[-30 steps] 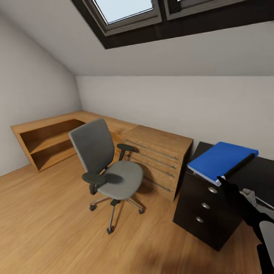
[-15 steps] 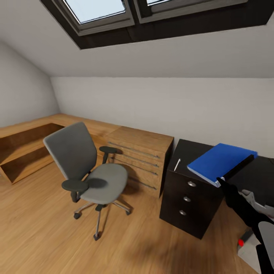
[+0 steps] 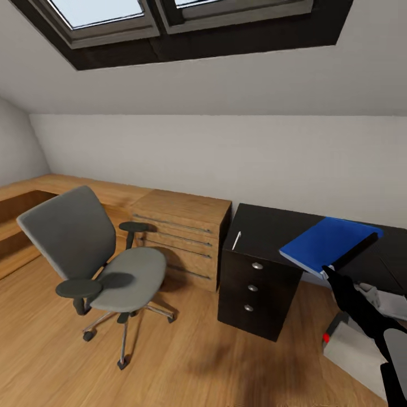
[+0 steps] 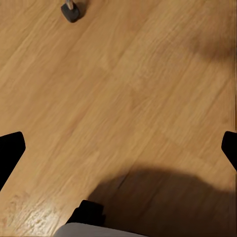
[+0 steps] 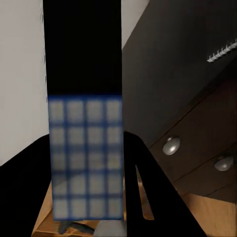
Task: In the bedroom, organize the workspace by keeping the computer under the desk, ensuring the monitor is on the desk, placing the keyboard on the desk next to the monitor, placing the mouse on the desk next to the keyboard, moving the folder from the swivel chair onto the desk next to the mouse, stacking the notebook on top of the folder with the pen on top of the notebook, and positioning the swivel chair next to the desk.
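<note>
- One blue folder [image 3: 329, 243] is raised above the black desk [image 3: 265, 229], pinched at its near edge by the right gripper [image 3: 333, 272]; in the right wrist view the folder [image 5: 85, 123] stands clamped between the dark fingers [image 5: 158, 197].
- Three drawers with round silver knobs [image 3: 252, 288] sit closed in the desk's pedestal, so what is inside them cannot be seen.
- Just beside the desk stands a wooden drawer unit [image 3: 182, 237], also closed, its contents hidden too.
- On the desk top near its left edge lies a thin white pen [image 3: 236, 240]; a spiral binding [image 5: 223, 51] shows on the desk in the right wrist view.
- The grey swivel chair [image 3: 96, 265] stands on the wooden floor [image 3: 186, 362], apart from the desk, its seat bare.
- The left gripper [image 4: 118, 148] hangs over the floor with its fingertips [image 4: 10, 150] spread wide and holding nothing; a chair castor [image 4: 71, 11] shows nearby.
- Under the desk's right part lies a pale grey box with a red spot [image 3: 350, 350]; what it is cannot be told.
</note>
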You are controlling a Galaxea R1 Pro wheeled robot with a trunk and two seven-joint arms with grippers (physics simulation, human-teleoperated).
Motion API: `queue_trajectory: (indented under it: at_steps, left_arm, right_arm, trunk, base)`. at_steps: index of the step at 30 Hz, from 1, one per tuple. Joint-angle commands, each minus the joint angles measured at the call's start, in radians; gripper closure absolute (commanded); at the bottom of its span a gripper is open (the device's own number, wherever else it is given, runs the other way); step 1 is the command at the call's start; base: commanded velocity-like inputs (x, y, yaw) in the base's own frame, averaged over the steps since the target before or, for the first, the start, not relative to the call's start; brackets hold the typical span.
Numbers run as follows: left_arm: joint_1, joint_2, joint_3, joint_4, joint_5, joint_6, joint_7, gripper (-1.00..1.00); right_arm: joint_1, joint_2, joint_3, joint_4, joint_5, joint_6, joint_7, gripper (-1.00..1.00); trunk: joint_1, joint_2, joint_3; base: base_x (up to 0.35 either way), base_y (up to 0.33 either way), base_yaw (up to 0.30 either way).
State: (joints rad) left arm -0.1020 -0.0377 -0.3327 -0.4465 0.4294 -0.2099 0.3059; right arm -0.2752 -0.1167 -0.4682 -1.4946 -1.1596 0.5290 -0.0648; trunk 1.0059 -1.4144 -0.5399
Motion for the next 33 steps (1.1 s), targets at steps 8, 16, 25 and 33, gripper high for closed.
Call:
queue_trajectory:
  at_steps: [8,16,25,33]
  left_arm:
    - [-0.001,0.001,-0.009,0.000,0.009,-0.005,0.007,-1.00]
    - [-0.001,0.001,-0.009,0.000,0.009,-0.006,0.007,-1.00]
    - [-0.001,-0.001,-0.011,0.003,0.010,-0.004,0.007,-1.00]
    - [-0.001,-0.002,-0.013,0.007,0.010,-0.003,0.006,-1.00]
  right_arm:
    - [-0.001,0.000,-0.001,0.000,-0.011,0.004,-0.007,1.00]
    - [-0.001,-0.001,-0.001,0.000,-0.011,0.003,-0.006,1.00]
    - [-0.001,-0.001,-0.001,0.002,-0.011,0.003,-0.006,1.00]
    - [-0.001,-0.001,-0.001,0.006,-0.011,0.003,-0.006,1.00]
  trunk:
    - [0.000,-0.001,-0.001]
    - [0.000,-0.001,-0.001]
    - [0.000,-0.001,-0.001]
    - [0.000,-0.001,-0.001]
  base:
    - [0.000,0.000,-0.300]
    - [0.000,0.000,-0.300]
    - [0.000,0.000,-0.300]
    - [0.000,0.000,-0.300]
